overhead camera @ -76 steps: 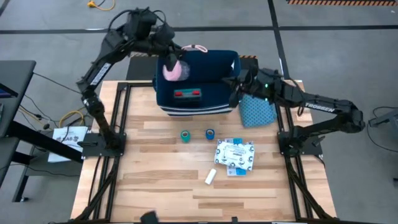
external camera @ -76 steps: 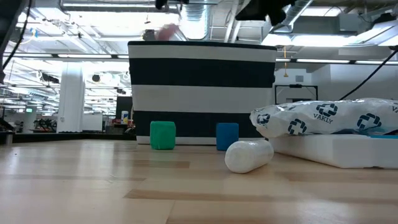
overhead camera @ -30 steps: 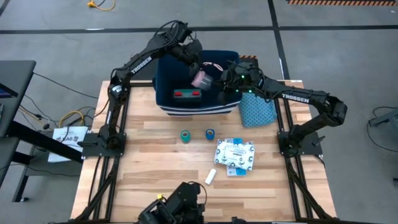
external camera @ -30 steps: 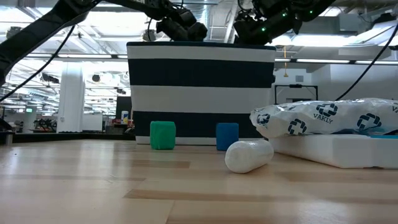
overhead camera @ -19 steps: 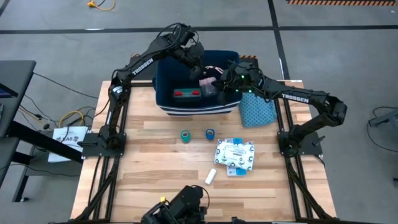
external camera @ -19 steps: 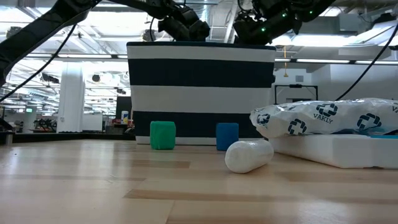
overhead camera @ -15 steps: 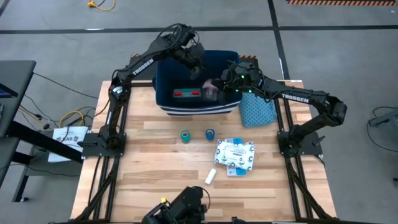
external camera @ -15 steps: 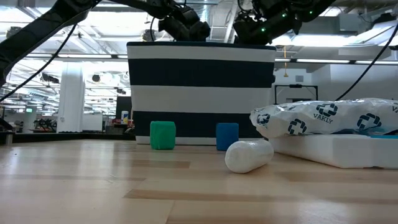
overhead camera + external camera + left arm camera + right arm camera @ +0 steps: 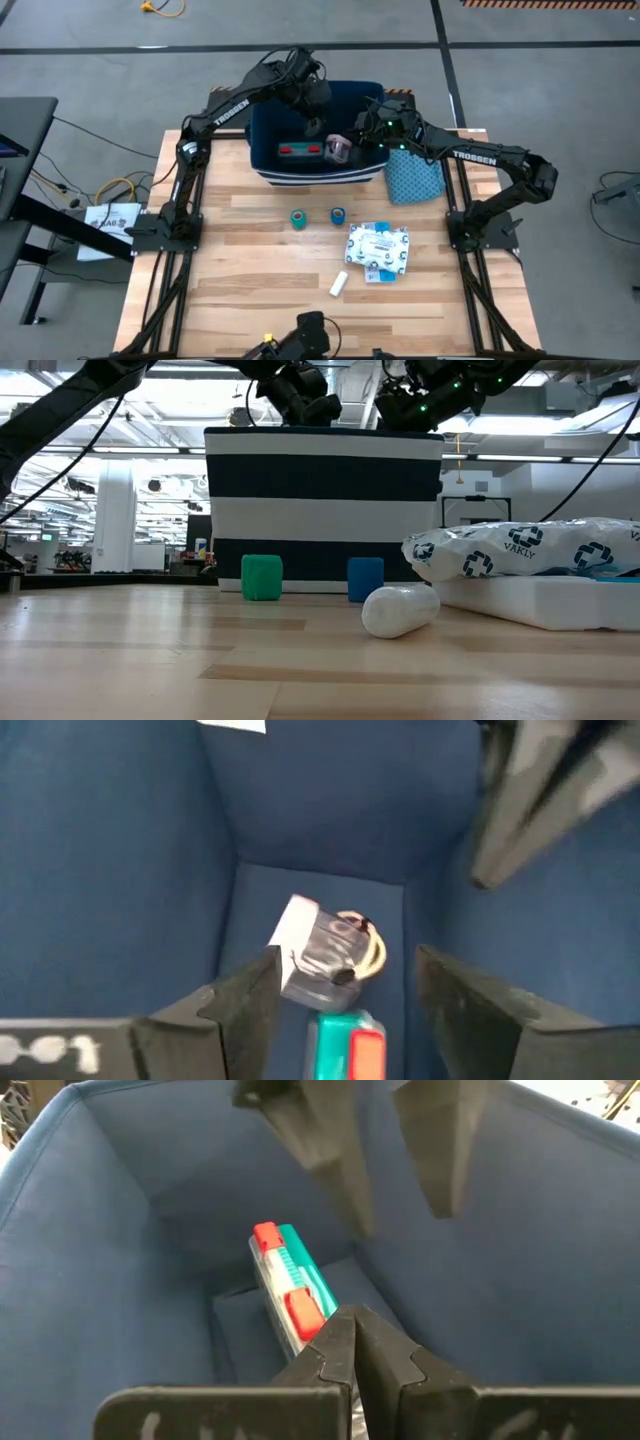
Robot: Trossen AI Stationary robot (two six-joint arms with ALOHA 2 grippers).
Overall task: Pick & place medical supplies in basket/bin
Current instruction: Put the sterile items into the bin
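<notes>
The navy bin [image 9: 265, 135] stands at the table's far edge. On its floor lie the red-teal long pack [image 9: 300, 152] and, just to its right, the pink round thing [image 9: 338, 150]. My left gripper [image 9: 345, 1010] hangs open over the bin's middle, pointing down at the pink round thing [image 9: 330, 955], with clear space between them. My right gripper [image 9: 352, 1325] is shut over the bin's right side, above the pack [image 9: 290, 1285]; nothing shows between its fingers. A teal tape roll [image 9: 297, 217], a blue tape roll [image 9: 337, 215], the white-blue packets [image 9: 378, 248] and a white tube [image 9: 339, 284] lie on the table.
A teal dotted cloth [image 9: 410, 178] lies on the table at the bin's right, under my right arm. Both grippers are close together above the bin's opening. Bare wood stretches along the table's left and near parts.
My left gripper, over the bin, has let go of the pink round thing. It has dropped to the bin's floor and come to rest right of the red-teal pack. The gripper has come down toward the bin's middle.
</notes>
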